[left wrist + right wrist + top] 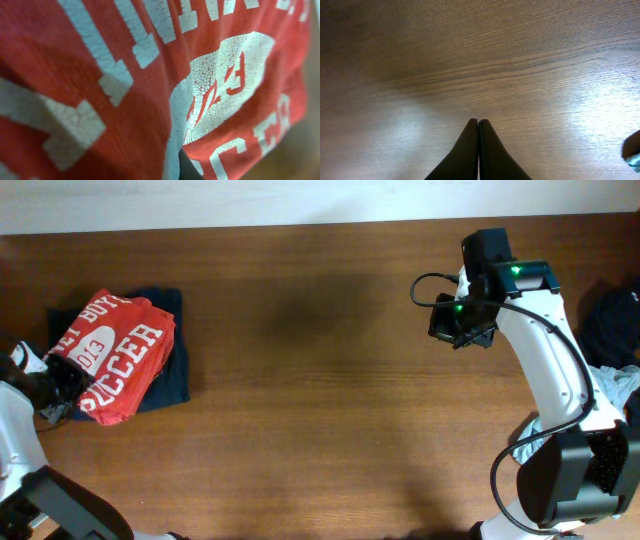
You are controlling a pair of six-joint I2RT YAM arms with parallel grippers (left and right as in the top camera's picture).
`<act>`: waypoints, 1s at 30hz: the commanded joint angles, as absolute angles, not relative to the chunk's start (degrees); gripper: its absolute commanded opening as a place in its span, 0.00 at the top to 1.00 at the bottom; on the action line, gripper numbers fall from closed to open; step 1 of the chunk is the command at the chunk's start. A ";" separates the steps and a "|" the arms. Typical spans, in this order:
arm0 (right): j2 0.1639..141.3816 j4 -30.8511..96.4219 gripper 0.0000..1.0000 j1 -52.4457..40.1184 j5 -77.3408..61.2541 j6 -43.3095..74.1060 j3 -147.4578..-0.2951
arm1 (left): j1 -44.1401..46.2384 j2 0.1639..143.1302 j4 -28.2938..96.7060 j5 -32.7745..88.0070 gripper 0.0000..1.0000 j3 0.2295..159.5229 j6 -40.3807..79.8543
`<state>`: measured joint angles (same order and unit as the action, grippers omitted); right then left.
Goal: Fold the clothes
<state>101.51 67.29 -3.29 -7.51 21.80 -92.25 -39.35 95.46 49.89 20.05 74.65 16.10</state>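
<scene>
A folded red-orange T-shirt [115, 355] with white "SOCCER" print lies at the table's left end, on top of a navy garment [176, 375]. My left gripper [55, 390] is at the shirt's near-left edge. In the left wrist view the red shirt [150, 75] fills the frame and hides the fingers, so its jaws cannot be read. My right gripper [462, 330] hangs over bare wood at the right. In the right wrist view the right gripper [479, 121] is shut, fingertips pressed together, holding nothing.
The brown wooden table [320, 400] stretches between the two arms. A black garment [612, 325] and a pale blue one [626, 385] lie at the far right edge, behind the right arm. A corner of that pile [634, 150] shows in the right wrist view.
</scene>
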 commanded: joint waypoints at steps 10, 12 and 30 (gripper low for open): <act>101.01 67.53 0.96 -2.92 -6.81 21.21 -92.27 | -44.38 91.94 54.92 13.67 0.33 77.76 11.73; 101.01 67.53 0.96 -2.92 -6.81 21.21 -92.27 | -46.00 89.82 57.39 13.69 0.33 80.14 9.56; 101.01 66.67 0.96 -2.92 -6.81 21.23 -92.27 | -29.95 91.77 52.86 5.43 0.99 79.75 9.15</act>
<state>101.51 67.00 -3.29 -7.51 21.82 -92.25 -33.50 85.73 54.52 8.93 82.37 10.02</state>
